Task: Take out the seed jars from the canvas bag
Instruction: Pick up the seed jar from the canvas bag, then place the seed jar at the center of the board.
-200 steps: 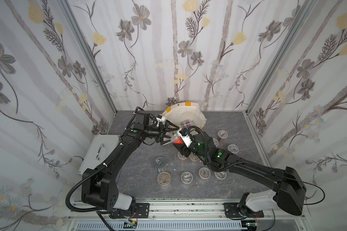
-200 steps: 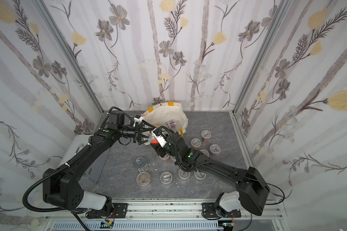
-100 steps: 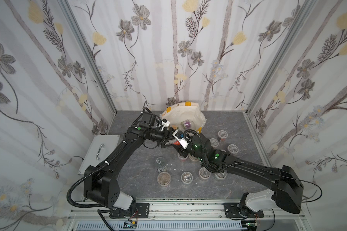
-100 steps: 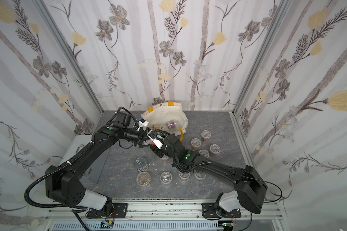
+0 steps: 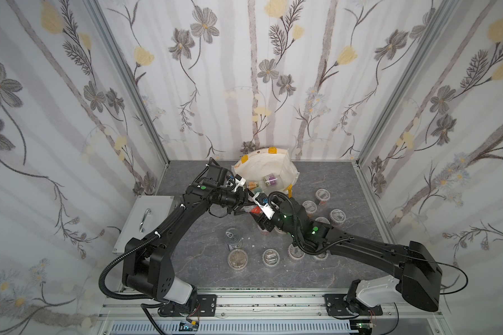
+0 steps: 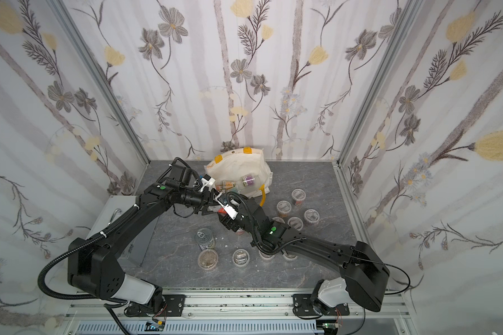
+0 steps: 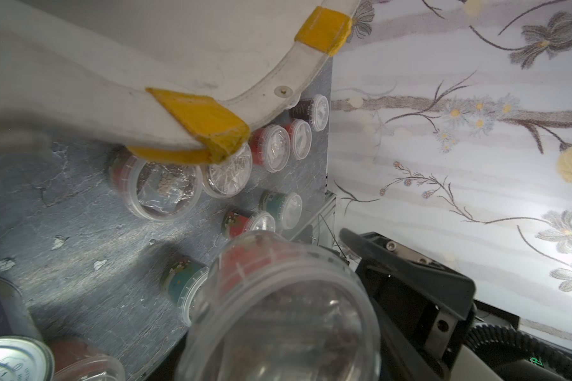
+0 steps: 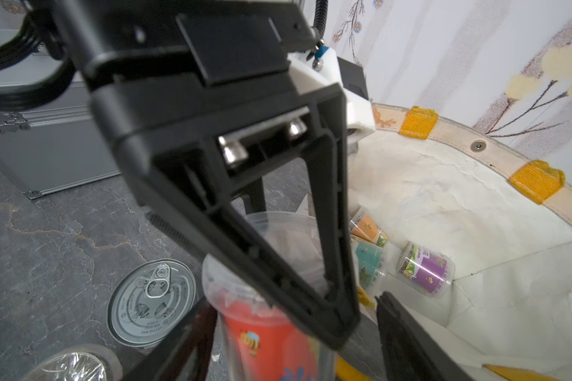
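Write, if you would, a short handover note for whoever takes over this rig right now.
The left gripper has its fingers either side of the red-labelled jar at the bag's mouth; grip unconfirmed.
The right gripper is open, jaws wider than that jar.
The canvas bag sits at the back, holding at least three jars, among them the purple-labelled jar.
Done: many jars already stand on the table.
Left: set the red one down, then empty the bag.

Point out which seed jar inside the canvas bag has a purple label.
The purple-labelled seed jar lies on its side in the canvas bag, set apart; the orange-labelled jar and teal-labelled jar lie together.
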